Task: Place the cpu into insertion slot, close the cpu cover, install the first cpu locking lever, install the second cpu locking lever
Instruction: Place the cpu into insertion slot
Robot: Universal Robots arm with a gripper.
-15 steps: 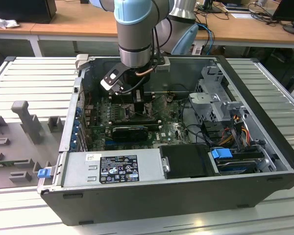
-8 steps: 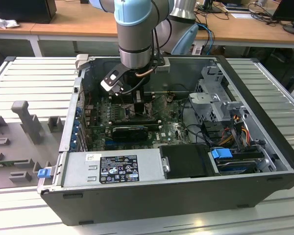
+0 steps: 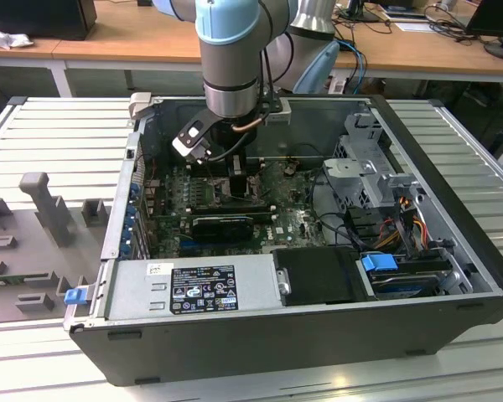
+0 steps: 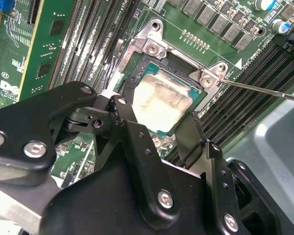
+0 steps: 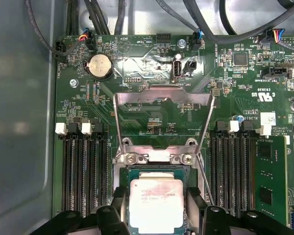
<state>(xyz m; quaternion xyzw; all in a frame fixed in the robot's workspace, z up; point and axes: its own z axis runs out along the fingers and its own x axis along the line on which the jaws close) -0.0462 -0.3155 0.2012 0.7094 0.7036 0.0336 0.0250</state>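
Over the square dark insertion slot (image 5: 157, 159) with its silvery metal rim, the black fingers (image 4: 121, 111) stood open on either side of the small flat square cpu (image 4: 161, 100), pale silvery-beige on its face, which sat within that slot. Beyond the slot, the thin silvery-grey metal cpu cover (image 5: 161, 95) stood open.

cpu (image 5: 156, 203): square, pale silvery-beige face up, blotchy, lying level inside the insertion slot (image 5: 154, 157). Slot: dark socket with a silvery screwed rim, on the green board between the black memory slots (image 5: 83, 171). cpu cover (image 5: 161, 96): thin silvery frame with cut-out centre, swung open, clear of the chip.
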